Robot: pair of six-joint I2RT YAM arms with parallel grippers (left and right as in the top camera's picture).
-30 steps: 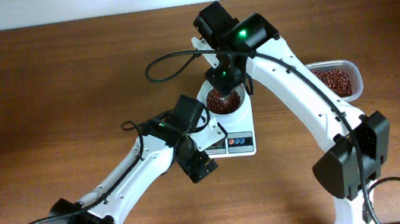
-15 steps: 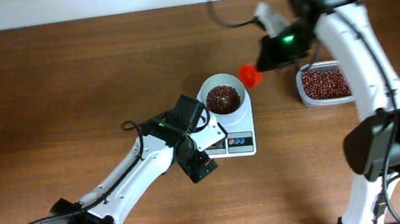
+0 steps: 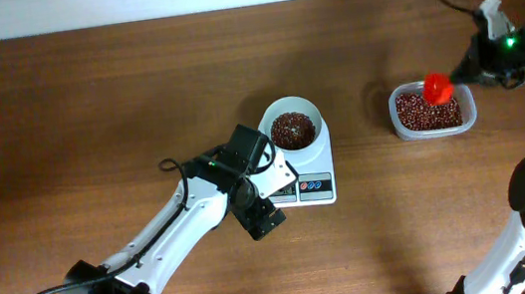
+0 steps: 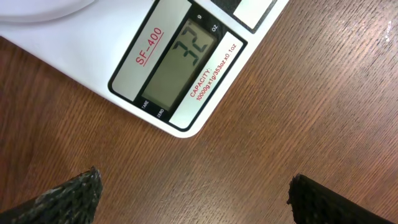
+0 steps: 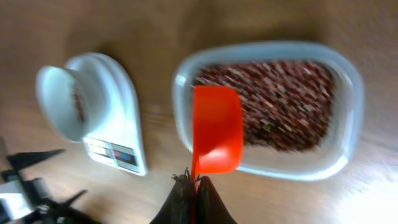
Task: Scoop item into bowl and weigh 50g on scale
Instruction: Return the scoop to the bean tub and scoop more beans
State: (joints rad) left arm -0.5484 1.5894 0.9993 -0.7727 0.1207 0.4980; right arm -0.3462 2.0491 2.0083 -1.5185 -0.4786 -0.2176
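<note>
- Two left fingertips [image 4: 67,196] stood wide apart with nothing between them, the left gripper [image 4: 193,199] hanging over the wooden table [image 3: 87,108] just in front of the scale [image 3: 316,189].
- Its grey display [image 4: 180,62] read 32.
- On the scale's far part sat the white bowl [image 3: 311,111], partly filled with beans [image 3: 292,129].
- Well off to the right, more beans lay in a clear tub [image 3: 433,133].
- Above that tub, the right gripper [image 5: 193,186] was clamped on the handle of a red scoop [image 5: 216,134].

Beans [image 3: 292,129] in bowl [image 3: 274,113] atop scale [image 3: 323,166]; tub [image 3: 468,121] rightward
</note>
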